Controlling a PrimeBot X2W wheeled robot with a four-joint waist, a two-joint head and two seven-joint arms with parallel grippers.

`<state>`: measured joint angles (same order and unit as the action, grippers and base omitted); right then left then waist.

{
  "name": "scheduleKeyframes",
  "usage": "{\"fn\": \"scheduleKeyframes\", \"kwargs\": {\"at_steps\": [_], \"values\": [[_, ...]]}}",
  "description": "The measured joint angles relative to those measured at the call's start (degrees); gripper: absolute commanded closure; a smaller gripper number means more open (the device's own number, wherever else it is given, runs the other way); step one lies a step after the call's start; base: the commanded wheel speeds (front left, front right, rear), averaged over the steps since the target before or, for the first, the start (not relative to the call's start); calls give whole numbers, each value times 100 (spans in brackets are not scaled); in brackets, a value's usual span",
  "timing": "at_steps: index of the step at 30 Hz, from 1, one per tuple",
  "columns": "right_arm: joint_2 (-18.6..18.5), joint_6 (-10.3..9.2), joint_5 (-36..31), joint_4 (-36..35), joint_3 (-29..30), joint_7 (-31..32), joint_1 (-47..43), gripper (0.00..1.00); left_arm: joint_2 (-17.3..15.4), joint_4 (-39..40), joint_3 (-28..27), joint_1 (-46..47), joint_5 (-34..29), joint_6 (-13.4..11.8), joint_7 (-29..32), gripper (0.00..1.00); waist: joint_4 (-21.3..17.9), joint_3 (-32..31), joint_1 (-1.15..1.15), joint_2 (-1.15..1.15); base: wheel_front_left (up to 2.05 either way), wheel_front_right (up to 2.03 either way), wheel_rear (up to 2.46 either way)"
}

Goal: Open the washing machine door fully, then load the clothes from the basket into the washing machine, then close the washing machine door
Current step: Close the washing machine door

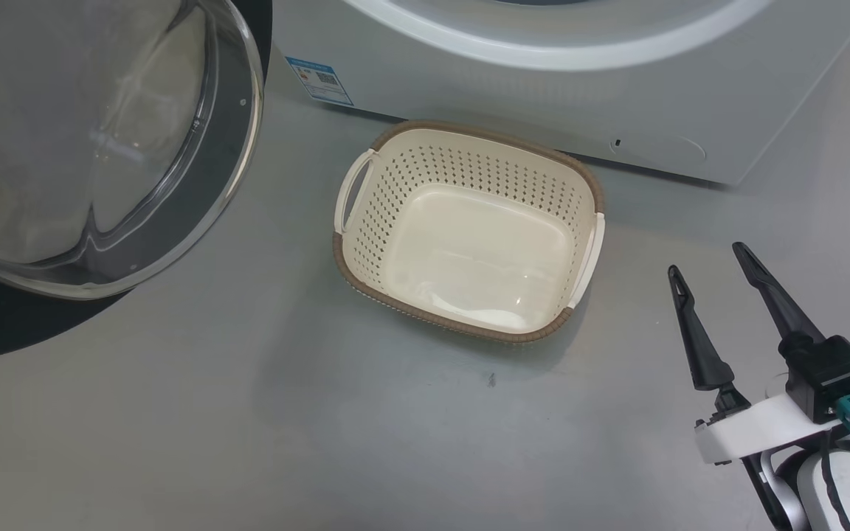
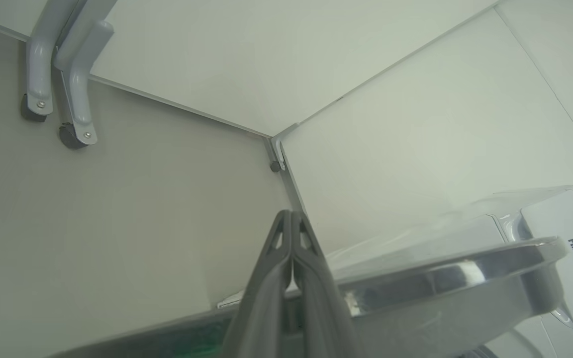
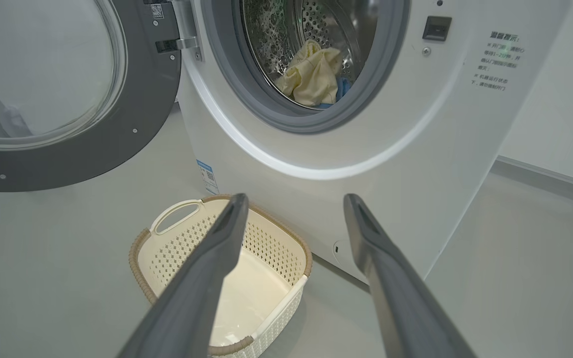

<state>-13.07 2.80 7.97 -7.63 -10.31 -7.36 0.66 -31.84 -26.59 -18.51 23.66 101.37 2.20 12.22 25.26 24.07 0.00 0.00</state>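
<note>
While the right arm hangs low at the robot's right side, its right tool [image 1: 707,259] is held above the grey floor [image 1: 248,413], the two long dark fingers pointing ahead and slightly leftward. They are spread wide, with nothing between them. From the right wrist, that tool [image 3: 295,199] aims at the lower front of the washing machine [image 3: 416,149], and its left finger crosses over the basket [image 3: 140,248] in the picture.

The left tool [image 2: 290,215] has its fingers pressed flat together and holds nothing. It sits close against the shiny edge of the washing machine door [image 2: 440,278]; whether it touches that edge I cannot tell. Beyond it are pale wall panels [image 2: 246,59] and two white legs [image 2: 62,74] on small dark feet.

On the floor just before the washing machine [image 1: 506,88] stands the basket [image 1: 366,228], upright, its bare cream bottom showing. The clothes [image 3: 311,74] lie bunched in the steel drum [image 3: 326,25], behind the grey gasket [image 3: 366,94]. Swung wide to the left, the washing machine door [image 1: 229,169] hangs over the floor beside the basket, apart from it. A blue label [image 1: 319,80] marks the machine's lower corner between door and basket. Between the right tool and the basket lies open floor.
</note>
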Motion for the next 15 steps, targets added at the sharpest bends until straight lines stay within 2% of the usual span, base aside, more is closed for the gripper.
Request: {"fn": "scheduleKeyframes", "kwargs": {"at_steps": [5,15], "values": [[-3,0,4,2,11,0,-2,0,34,-35,104,-1,108,201,392,100,106,-39,0,0,0,0,0],[7,0,34,36,-34,-1,-8,0,212,-3,321,-32,445,374,1235,100,291,-221,0,0,0,0,0]]}}
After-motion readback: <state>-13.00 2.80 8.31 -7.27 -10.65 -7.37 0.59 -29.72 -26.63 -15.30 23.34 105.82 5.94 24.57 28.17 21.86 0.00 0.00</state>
